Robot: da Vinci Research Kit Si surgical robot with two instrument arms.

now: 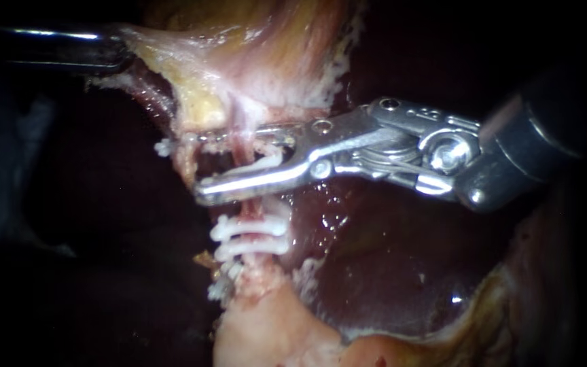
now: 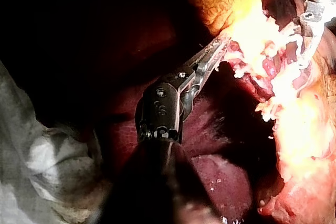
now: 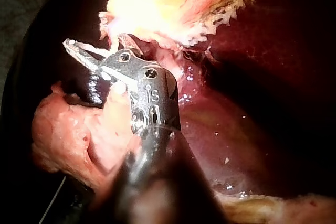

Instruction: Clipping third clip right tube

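Right instrument straddling the right tube above two white clips.

Its jaws stand moderately open, one on each side of the tube. A white clip sits in the gap, held in the jaws. The two clips sit close together just below the lower jaw. There is dark open room beyond the jaw tips, and the liver lies under the shaft. The left instrument meets pale tissue drawn to a taut point. Only the left wrist view shows its toothed jaws, nearly together and closed on that tissue. In the right wrist view the tips project clear past the tissue edge.
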